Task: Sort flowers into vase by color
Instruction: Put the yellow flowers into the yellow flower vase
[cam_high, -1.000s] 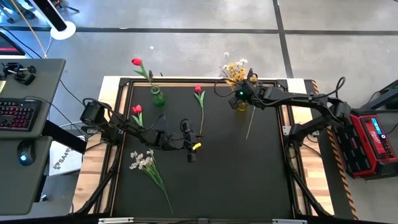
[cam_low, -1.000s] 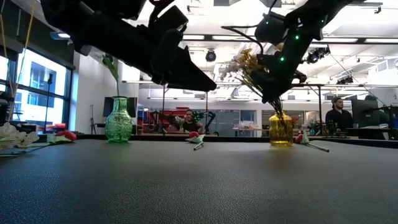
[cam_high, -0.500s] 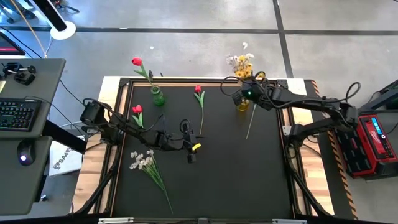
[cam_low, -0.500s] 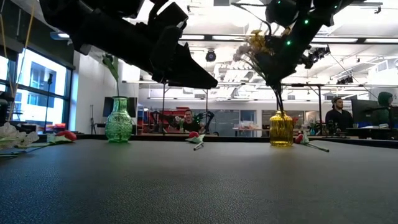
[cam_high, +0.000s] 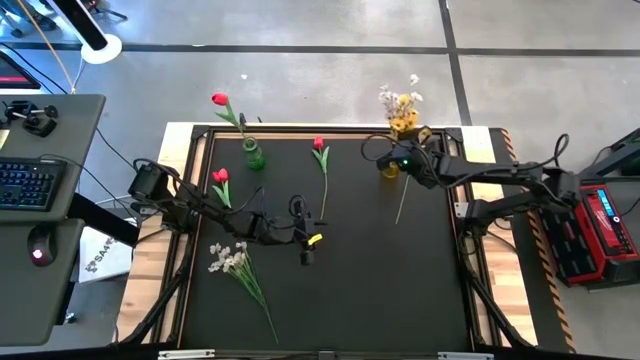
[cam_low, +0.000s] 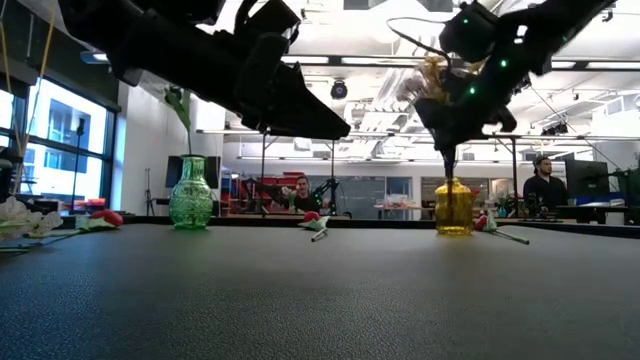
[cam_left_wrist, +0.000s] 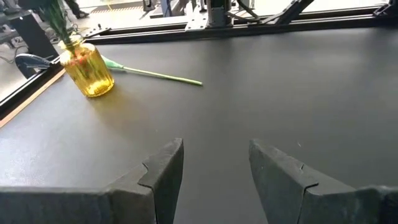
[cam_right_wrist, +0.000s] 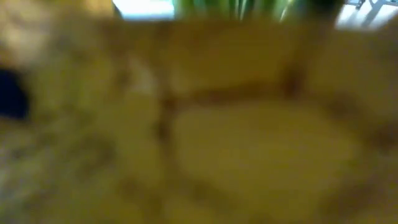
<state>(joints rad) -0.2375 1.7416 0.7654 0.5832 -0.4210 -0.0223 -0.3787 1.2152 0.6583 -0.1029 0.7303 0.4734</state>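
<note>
My right gripper (cam_high: 401, 160) hangs over the yellow vase (cam_low: 453, 207) at the table's far right and is shut on the yellow spray (cam_high: 402, 104). The right wrist view shows only a yellow blur. My left gripper (cam_left_wrist: 215, 167) is open, hovering over the table's middle (cam_high: 306, 250), touching nothing. A green vase (cam_high: 253, 155) at the far left holds one red tulip (cam_high: 220, 100). Two more red tulips (cam_high: 220, 177) (cam_high: 319, 145) and a white spray (cam_high: 229, 259) lie flat on the table. Another stem (cam_left_wrist: 155, 74) lies beside the yellow vase. My right gripper holds the yellow spray by its stems (cam_low: 447, 150), below the blossoms (cam_low: 432, 80), coming from above. The spray stands nearly upright, and its lower stem end reaches down into the yellow vase's mouth (cam_low: 452, 183). The gripper's own body hides how the fingers close on the stems.
The black mat (cam_high: 360, 290) is bare across its near right half. A desk with a keyboard (cam_high: 25, 180) stands off the table's left edge, and a red case (cam_high: 595, 230) off its right. People (cam_low: 543, 180) sit in the room beyond the far edge.
My right gripper has shifted a little toward the table's right edge and has turned. The yellow spray has swung from leaning toward the left to nearly upright over the yellow vase, with its lower stem end staying at the vase's mouth.
</note>
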